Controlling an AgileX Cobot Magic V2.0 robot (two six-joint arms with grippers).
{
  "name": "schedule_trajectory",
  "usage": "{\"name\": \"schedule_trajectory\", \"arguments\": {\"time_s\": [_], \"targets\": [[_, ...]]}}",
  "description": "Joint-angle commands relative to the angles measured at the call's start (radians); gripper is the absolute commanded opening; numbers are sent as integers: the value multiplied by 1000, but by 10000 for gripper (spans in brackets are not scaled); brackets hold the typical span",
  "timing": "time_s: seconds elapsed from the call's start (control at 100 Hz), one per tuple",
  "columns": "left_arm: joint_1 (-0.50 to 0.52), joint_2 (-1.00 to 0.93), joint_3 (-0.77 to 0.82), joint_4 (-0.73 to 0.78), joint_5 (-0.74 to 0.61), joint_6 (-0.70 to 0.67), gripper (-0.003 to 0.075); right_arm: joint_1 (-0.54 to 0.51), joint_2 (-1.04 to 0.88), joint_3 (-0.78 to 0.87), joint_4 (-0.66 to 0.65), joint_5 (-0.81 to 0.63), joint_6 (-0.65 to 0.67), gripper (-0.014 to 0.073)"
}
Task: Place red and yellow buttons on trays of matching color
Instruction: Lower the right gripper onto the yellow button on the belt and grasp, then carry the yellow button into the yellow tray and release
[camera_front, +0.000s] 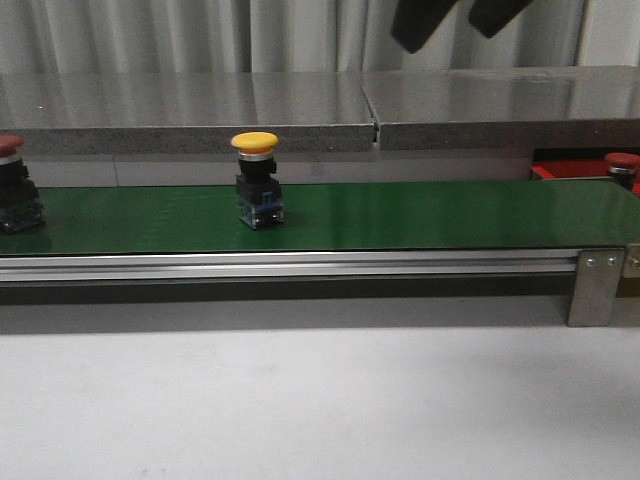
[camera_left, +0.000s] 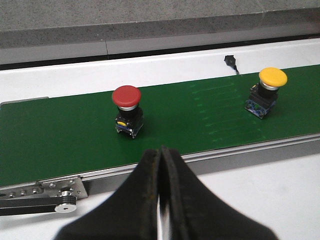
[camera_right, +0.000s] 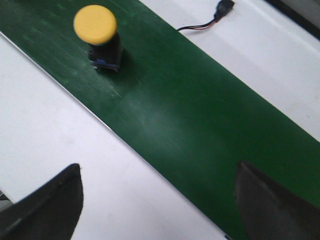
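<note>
I see even, soft overhead light; the grey ledge (camera_front: 300, 100) across the upper front view shows pale glare. My right wrist view is blurred, end effector fingers (camera_right: 45, 207) dark and defocused.

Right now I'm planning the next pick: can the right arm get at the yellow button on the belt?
Probably yes. The right gripper is open above the belt, and the yellow button stands alone with nothing between them.

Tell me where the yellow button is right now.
The yellow button stands upright on the green belt, left of centre in the front view, with a red button further left at the frame's edge.
</note>
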Motion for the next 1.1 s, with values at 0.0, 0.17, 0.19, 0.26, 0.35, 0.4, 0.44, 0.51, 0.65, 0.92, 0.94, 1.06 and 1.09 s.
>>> {"name": "schedule_trajectory", "arguments": {"time_s": [0.0, 0.17, 0.19, 0.26, 0.35, 0.4, 0.44, 0.51, 0.65, 0.92, 0.94, 1.06, 1.09], "targets": [[-8, -1, -27, -11, -73, 1, -19, 22, 35, -106, 26, 8, -9, 614], [-8, -1, -27, -11, -73, 1, -19, 48, 171, -247, 48, 87, -10, 614], [-8, -1, -27, -11, -73, 1, -19, 48, 188, -264, 52, 94, -10, 614], [-8, -1, -27, -11, -73, 1, -19, 48, 243, -317, 70, 124, -10, 614], [-8, -1, -27, -11, -73, 1, -19, 48, 306, -372, 73, 139, -10, 614], [-8, -1, -27, -11, -73, 1, -19, 48, 333, -391, 82, 138, -10, 614], [-8, -1, -27, -11, -73, 1, -19, 48, 351, -405, 92, 136, -10, 614], [-8, -1, -27, -11, -73, 1, -19, 48, 382, -423, 116, 137, -10, 614], [-8, -1, -27, -11, -73, 1, -19, 48, 421, -431, 119, 94, -11, 610], [-8, -1, -27, -11, -73, 1, -19, 46, 443, -431, 90, 44, -11, 217], [-8, -1, -27, -11, -73, 1, -19, 46, 443, -431, 89, 39, -11, 191], [-8, -1, -27, -11, -73, 1, -19, 46, 436, -431, 86, 15, -11, 130], [-8, -1, -27, -11, -73, 1, -19, 46, 433, -431, 86, 15, -11, 129]]}}
